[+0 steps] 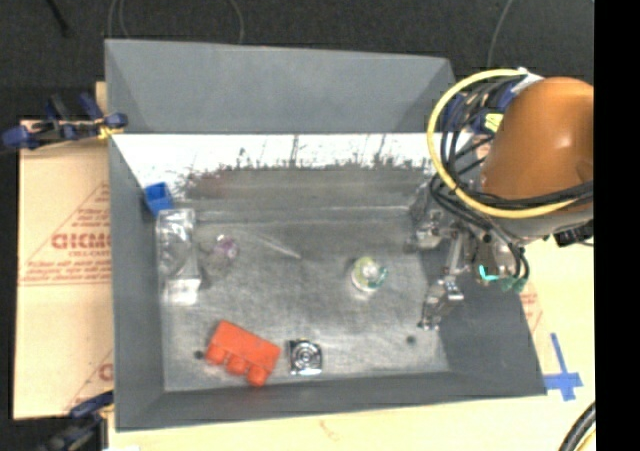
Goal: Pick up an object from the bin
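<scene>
You are looking down into the grey bin [280, 89], and the picking job is not done yet, as far as you can see. The arm is reaching in from the right, and its gripper [437, 284] is hanging low by the bin's right wall, over a bare bit of floor. You cannot tell from here if the gripper is open or closed, and you are not seeing anything caught in it. All the things look like they are lying on the floor of the bin. The nearest one is a little round see-through ball [368, 275] with a bit of green on it, sitting near the middle, just to the left of the gripper and not touching it. The others are lying farther off. A red block [242, 351] and a small silver square [304, 356] are sitting side by side by the front wall. A clear plastic piece [178, 254] is by the left wall, with a tiny pale thing [222, 249] near it, and a blue cube [155, 197] is in the far left corner. So almost all the work is waiting for you: getting over one thing, closing on it, and lifting it out. The ball looks like the easiest one to go for, but it may roll away.
</scene>
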